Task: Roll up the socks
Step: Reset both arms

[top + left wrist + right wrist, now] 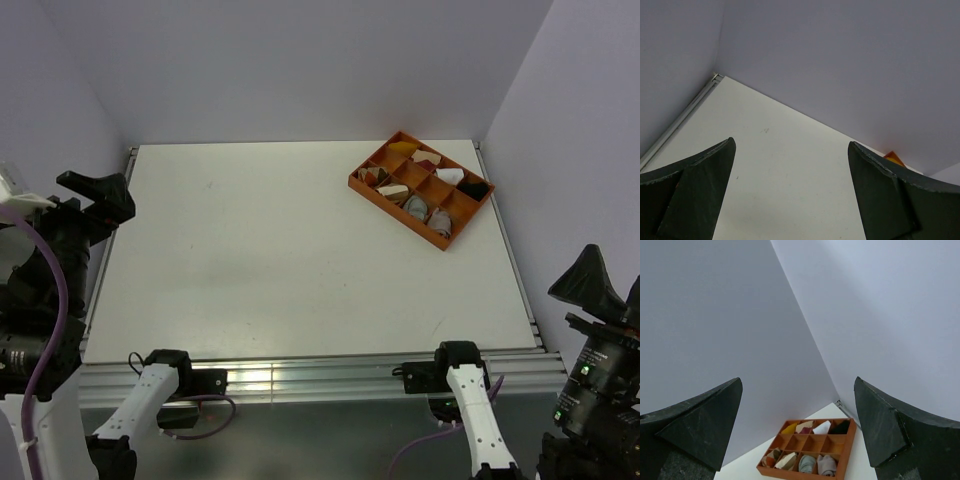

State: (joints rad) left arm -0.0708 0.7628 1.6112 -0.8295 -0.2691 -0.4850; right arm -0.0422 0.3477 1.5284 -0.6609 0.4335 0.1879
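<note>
No loose sock lies on the white table [280, 250]. In the orange divided tray [395, 212] at the far right, a grey rolled bundle [416, 208] and a paler pinkish-grey one [439, 217] fill two neighbouring near compartments. They look like the socks, but no cuff stripes show. The right wrist view shows the same grey bundle [807, 463] and pinkish-grey bundle [826, 465]. My left gripper [100, 195] hangs open off the table's left edge, with nothing between its fingers [791, 142]. Low at the right, outside the table, my right gripper [597, 283] is also open and empty [798, 380].
Other tray [852, 440] compartments hold yellow, tan, white, black and brown cloth bundles, and the middle row is bare. Grey walls close the back and both sides. An aluminium rail [300, 375] runs along the near edge by both arm bases. An orange tray corner [894, 157] peeks in the left wrist view.
</note>
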